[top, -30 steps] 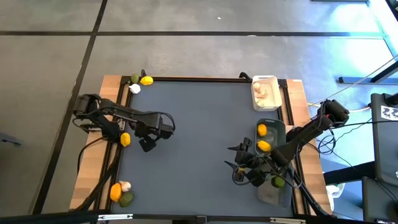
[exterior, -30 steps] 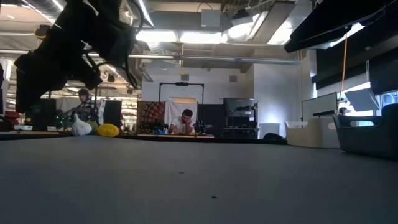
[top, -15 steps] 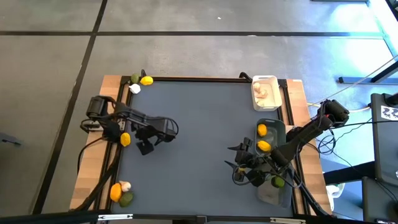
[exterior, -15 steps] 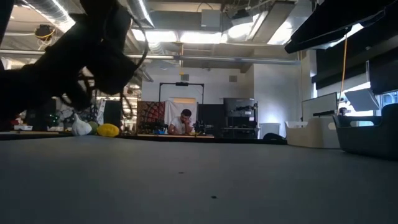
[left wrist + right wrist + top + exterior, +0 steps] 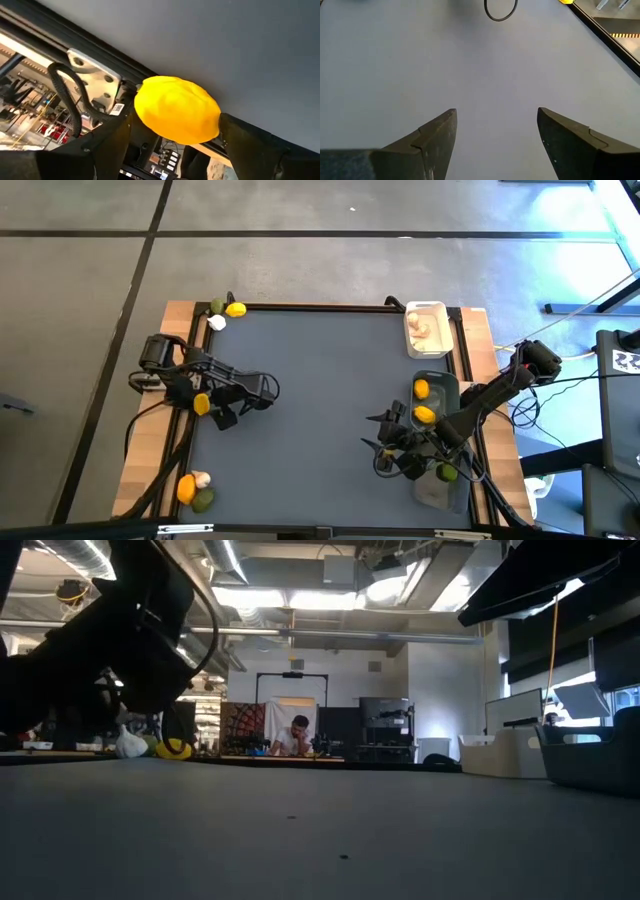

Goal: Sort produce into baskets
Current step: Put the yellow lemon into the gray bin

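The lemon [image 5: 177, 116] sits at the mat's left edge between my left pincer's [image 5: 172, 137] wide-open, empty fingers, so I should centre it, lower squarely, and close gently; my right pincer [image 5: 495, 130] waits open by the baskets.

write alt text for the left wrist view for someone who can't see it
A yellow lemon-like fruit fills the middle of the view, sitting between the left gripper's two open dark fingers at the edge of the dark grey table mat. Beyond the edge are a black frame rail, a metal bracket and a looped black cable.
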Available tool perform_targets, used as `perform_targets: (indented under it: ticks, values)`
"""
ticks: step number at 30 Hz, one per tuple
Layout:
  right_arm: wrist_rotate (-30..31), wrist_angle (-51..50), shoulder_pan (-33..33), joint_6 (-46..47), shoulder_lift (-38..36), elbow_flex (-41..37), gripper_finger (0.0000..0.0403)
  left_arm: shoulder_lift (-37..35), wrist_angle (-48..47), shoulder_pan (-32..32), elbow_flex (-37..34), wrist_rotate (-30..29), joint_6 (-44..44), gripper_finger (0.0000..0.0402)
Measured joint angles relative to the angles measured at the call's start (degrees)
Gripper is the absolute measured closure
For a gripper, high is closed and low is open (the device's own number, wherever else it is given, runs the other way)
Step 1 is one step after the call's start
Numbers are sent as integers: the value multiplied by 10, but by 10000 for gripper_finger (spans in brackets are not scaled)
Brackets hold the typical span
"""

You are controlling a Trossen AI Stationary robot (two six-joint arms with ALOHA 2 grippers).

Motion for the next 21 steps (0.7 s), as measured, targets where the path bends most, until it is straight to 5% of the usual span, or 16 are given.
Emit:
perform_targets:
  ticks: [10,21]
  values:
    - [0,0,0,0,0,0,130,8,0,-2,0,-2,12,105]
    - [1,-2,0,0,0,0,130,102,-3,-24,2,9,77,105]
